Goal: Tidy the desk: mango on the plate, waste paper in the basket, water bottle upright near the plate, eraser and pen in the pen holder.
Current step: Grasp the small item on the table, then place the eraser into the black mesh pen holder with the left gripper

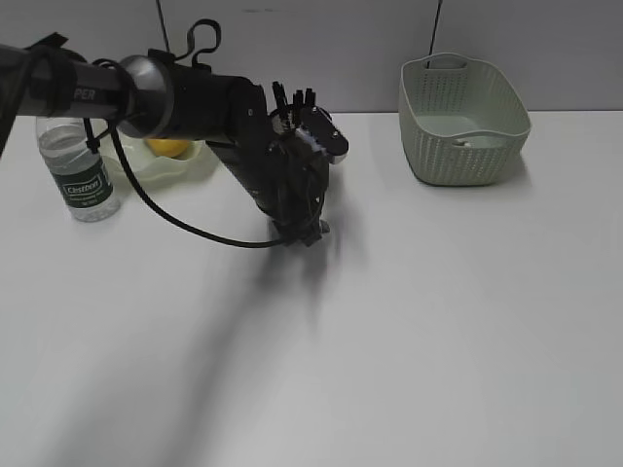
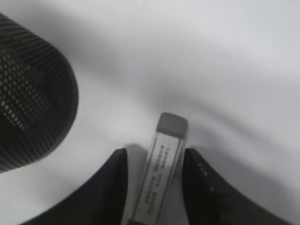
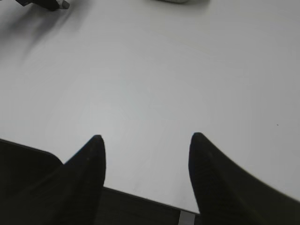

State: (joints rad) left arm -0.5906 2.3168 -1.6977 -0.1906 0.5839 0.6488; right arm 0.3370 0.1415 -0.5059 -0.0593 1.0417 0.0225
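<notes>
My left gripper [image 1: 310, 233] [image 2: 154, 161] is down at the white desk [image 1: 438, 321], open. The eraser [image 2: 161, 178], a long block in a printed sleeve, lies between its fingers, with a gap on the left side. Its grey end shows in the exterior view [image 1: 323, 227]. The black mesh pen holder [image 2: 28, 98] stands close on the left; my arm hides it in the exterior view. The mango [image 1: 170, 148] lies on the green plate [image 1: 131, 167]. The water bottle [image 1: 83, 165] stands upright beside it. A small white wad [image 1: 463, 142] lies in the basket [image 1: 462, 122]. My right gripper [image 3: 146, 143] is open and empty. No pen shows.
The right gripper hangs over the desk's front edge [image 3: 140, 199]. The left arm [image 1: 175, 92] reaches in from the far left across the plate and bottle. A grey wall runs behind the desk.
</notes>
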